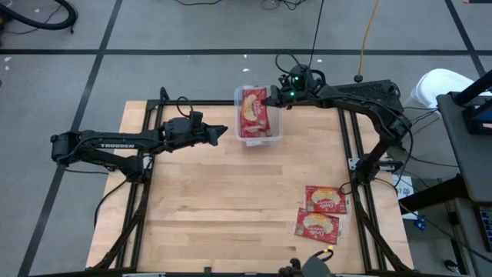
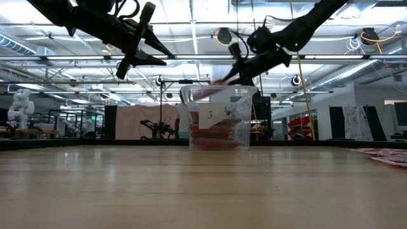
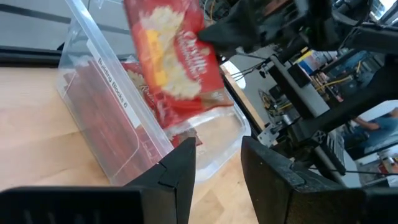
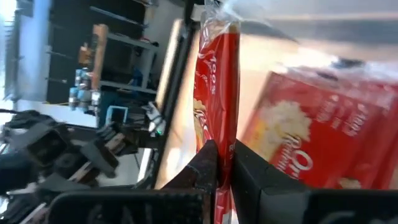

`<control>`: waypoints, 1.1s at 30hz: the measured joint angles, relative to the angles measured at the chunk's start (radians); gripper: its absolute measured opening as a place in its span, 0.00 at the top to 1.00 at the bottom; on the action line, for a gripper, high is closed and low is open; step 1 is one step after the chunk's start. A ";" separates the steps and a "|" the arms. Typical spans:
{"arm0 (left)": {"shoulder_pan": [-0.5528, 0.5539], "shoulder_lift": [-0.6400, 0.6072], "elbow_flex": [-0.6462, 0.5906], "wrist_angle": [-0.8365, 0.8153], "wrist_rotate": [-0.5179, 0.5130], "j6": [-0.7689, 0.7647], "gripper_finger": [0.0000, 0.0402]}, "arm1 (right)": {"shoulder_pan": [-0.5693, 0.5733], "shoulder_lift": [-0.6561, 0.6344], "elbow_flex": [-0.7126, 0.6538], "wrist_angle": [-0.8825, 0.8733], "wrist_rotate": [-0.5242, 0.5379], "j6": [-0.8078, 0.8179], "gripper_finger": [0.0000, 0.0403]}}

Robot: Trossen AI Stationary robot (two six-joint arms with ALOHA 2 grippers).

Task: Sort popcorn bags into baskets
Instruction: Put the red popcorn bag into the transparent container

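A clear plastic basket (image 1: pixel 275 123) stands near the table's far edge with several red popcorn bags (image 1: pixel 257 131) lying in it. My right gripper (image 1: pixel 270 96) hovers at the basket's far right corner, shut on another popcorn bag (image 1: pixel 251 108) held over the open top. My left gripper (image 1: pixel 224 132) floats just left of the basket, open, with nothing between its fingers (image 3: pixel 180 174). Two more popcorn bags (image 1: pixel 326 199) (image 1: pixel 317 225) lie flat on the table at the near right. My right gripper pinches one long edge of the bag (image 4: pixel 222 140) between its two fingers. They reach in from the table's far right, slanting a little downward. The bag slopes down from the fingers, picture side up, and its free end (image 3: pixel 202 109) dips over the basket's opening.
The basket's long wall (image 3: pixel 112 124) bears a label and faces my left gripper. Black frame rails (image 1: pixel 350 146) run along the table's sides. Bare wood (image 1: pixel 231 200) fills the middle and near left of the table.
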 joint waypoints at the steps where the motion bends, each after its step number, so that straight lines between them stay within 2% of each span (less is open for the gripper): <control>1: -0.001 0.000 0.000 0.000 -0.002 -0.005 0.67 | 0.000 0.012 0.000 -0.007 -0.002 0.000 0.95; 5: -0.001 0.000 0.000 0.000 -0.003 -0.007 0.67 | 0.012 0.035 0.000 -0.014 -0.024 -0.005 0.96; 9: -0.001 0.000 0.000 -0.004 -0.003 -0.015 0.67 | 0.031 0.033 0.000 -0.008 0.022 -0.023 0.95; 22: 0.000 0.001 0.000 -0.024 -0.019 -0.003 0.67 | 0.046 0.034 -0.002 -0.061 0.052 -0.053 0.94; 33: -0.001 0.001 0.000 -0.040 -0.026 0.004 0.67 | 0.047 0.034 -0.002 -0.064 0.059 -0.043 0.72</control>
